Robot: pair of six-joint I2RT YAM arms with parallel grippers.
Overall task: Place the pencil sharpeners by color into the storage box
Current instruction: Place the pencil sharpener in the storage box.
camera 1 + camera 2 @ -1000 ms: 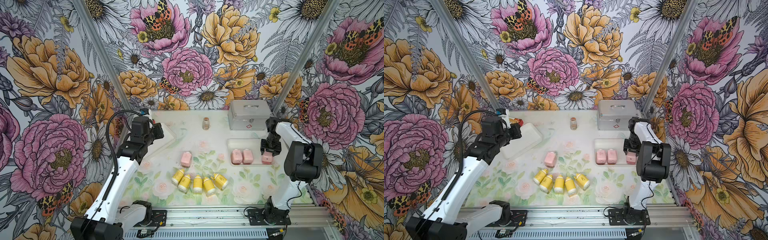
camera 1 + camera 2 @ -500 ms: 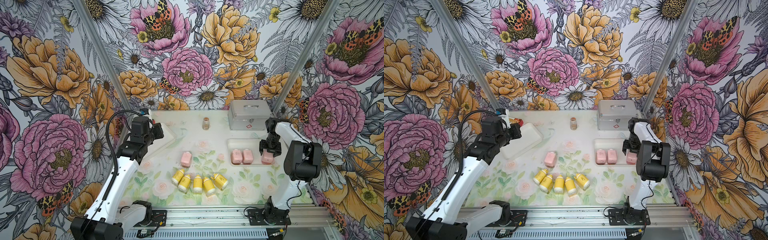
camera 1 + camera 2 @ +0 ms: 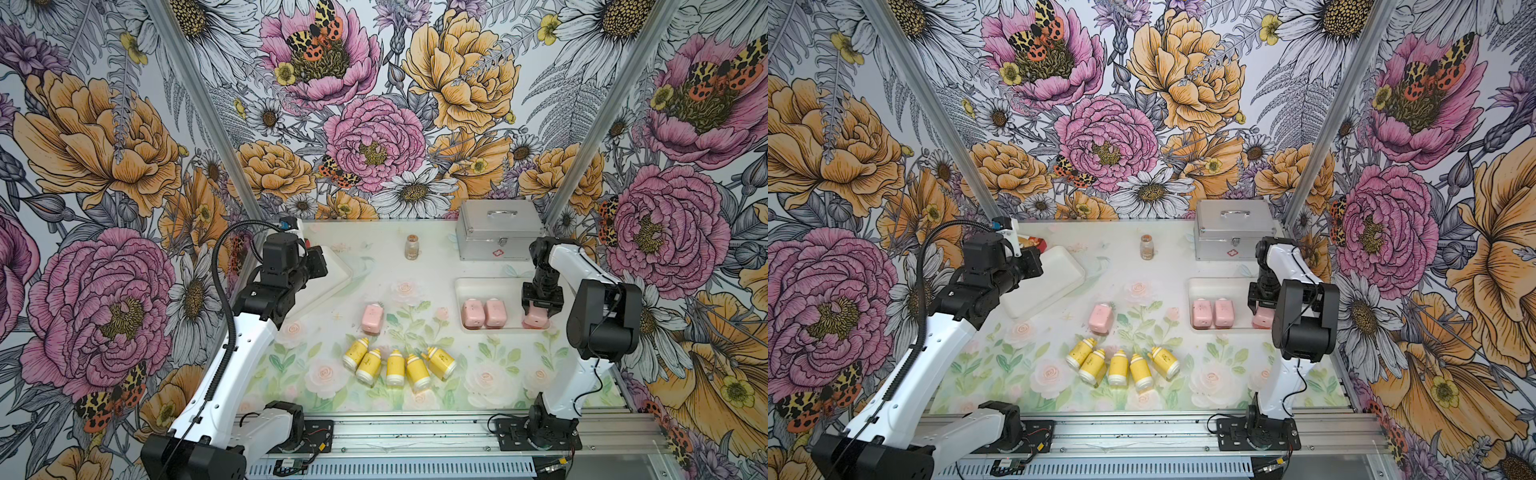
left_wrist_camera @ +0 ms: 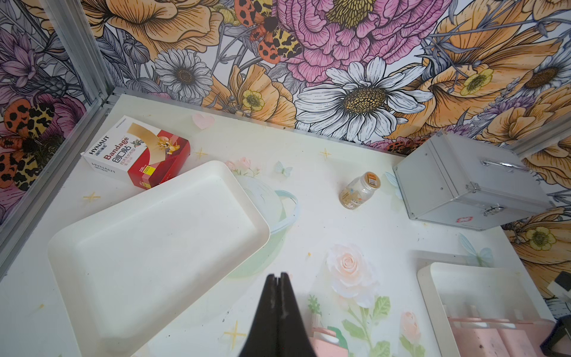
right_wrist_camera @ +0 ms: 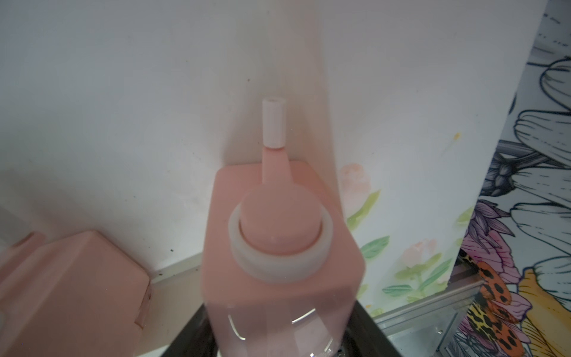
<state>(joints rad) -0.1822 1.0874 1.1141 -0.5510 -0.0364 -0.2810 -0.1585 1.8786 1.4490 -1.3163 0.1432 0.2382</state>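
Two pink pencil sharpeners (image 3: 473, 313) (image 3: 496, 312) lie side by side in the white storage box (image 3: 490, 286) on the right. At that box's right end, by its front rim, is a third pink one (image 3: 536, 321) (image 5: 278, 247); my right gripper (image 3: 540, 308) (image 5: 279, 335) is shut on it, a black finger on each side. A fourth pink sharpener (image 3: 372, 318) lies on the table's middle. Several yellow bottle-shaped sharpeners (image 3: 395, 365) lie in a row nearer the front. My left gripper (image 4: 280, 275) is shut and empty, hovering beside a second, empty white box (image 4: 148, 247) at the left.
A silver metal case (image 3: 500, 235) stands at the back right, close behind the right arm. A small clear jar (image 3: 411, 247) stands at the back middle. A red and white bandage carton (image 4: 139, 151) lies in the back left corner behind the empty box.
My right gripper has stayed over the pink sharpener at the box's right end, shifting only slightly. The left arm has not moved.
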